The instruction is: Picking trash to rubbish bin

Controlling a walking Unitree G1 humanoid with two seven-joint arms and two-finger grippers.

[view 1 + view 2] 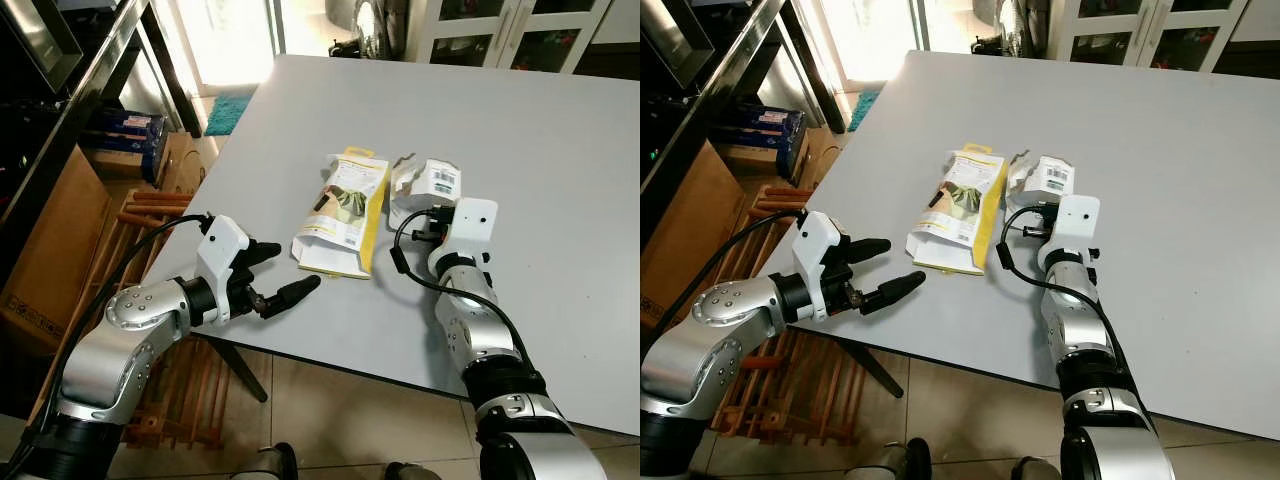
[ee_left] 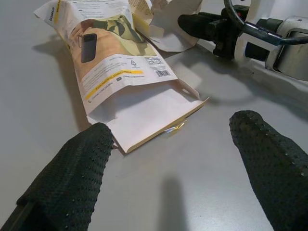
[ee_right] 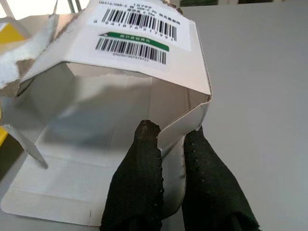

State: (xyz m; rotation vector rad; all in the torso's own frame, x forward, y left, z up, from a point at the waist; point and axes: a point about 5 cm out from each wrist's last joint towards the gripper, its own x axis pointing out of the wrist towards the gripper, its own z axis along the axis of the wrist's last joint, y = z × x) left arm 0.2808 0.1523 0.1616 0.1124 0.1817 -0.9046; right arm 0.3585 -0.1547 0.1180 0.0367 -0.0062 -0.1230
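Two pieces of trash lie on the grey table [image 1: 560, 150]. One is a flat yellow and white carton [image 1: 343, 212] with an open end flap, seen close in the left wrist view as carton [image 2: 120, 82]. Beside it on the right is a torn white box [image 1: 428, 184] with barcode labels [image 3: 134, 36]. My right gripper [image 3: 169, 144] is shut on the thin side wall of the white box, one finger inside and one outside. My left gripper [image 1: 280, 272] is open at the table's near left edge, a short way from the carton's open end.
A wooden rack [image 1: 150, 225] and a brown cardboard box [image 1: 55, 245] stand on the floor left of the table. A dark shelf unit [image 1: 70, 60] lines the far left. White cabinets [image 1: 500, 30] stand beyond the table. Tiled floor [image 1: 330, 400] shows below the near edge.
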